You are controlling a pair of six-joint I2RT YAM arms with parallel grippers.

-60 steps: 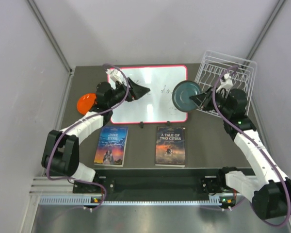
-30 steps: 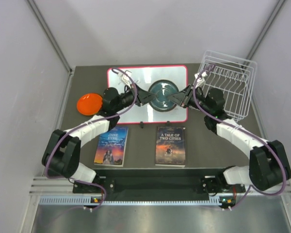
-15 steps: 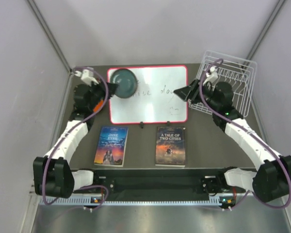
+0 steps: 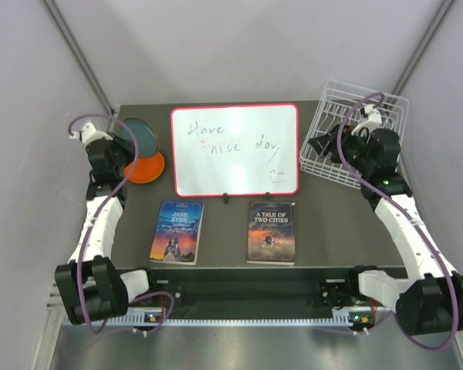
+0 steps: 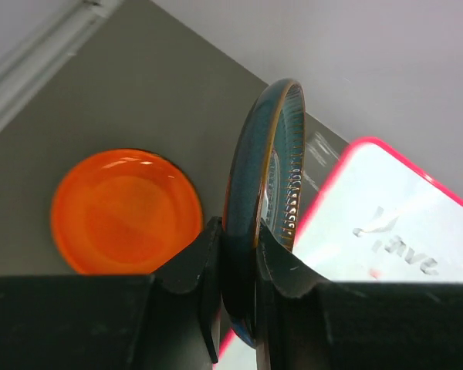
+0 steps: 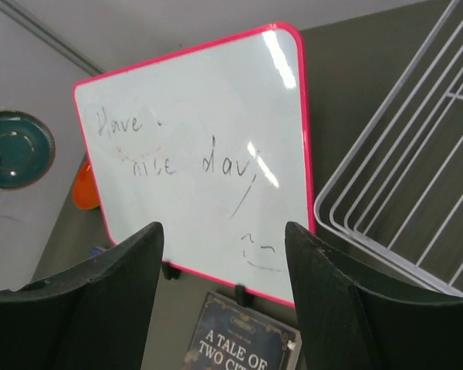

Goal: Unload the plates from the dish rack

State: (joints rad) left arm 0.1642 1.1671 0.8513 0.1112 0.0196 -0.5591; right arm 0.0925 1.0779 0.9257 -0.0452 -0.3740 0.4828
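One plate in hand: the dark plate (image 5: 248, 181), teal-glazed inside, clamped by its rim between the closed fingers of the left gripper (image 5: 239, 240) and tilted. Held in the air just left of the whiteboard (image 4: 235, 150), well above the orange plate (image 5: 123, 210) lying flat on the table off the board's left edge. Squarely over it or slightly to one side: hard to tell. Judging by that alignment, probably the set-down stage, stacking dark on orange.

To do it well:
- Roll the wrist to bring the dark plate level, well side up, before lowering.
- Centre over the orange plate using the wrist view, then descend slowly.
- Keep the lower rim away from the whiteboard's red frame.
- Release only on contact, opening just enough to free the rim.
- Withdraw sideways, away from the whiteboard, without nudging the stack.
- Expect some sliding: glossy on glossy, likely slippery.

Right of the whiteboard, the right gripper (image 6: 222, 239) is spread wide with nothing between its fingers, over the dish rack (image 4: 393, 123). No further plate to be made out in the rack from above.
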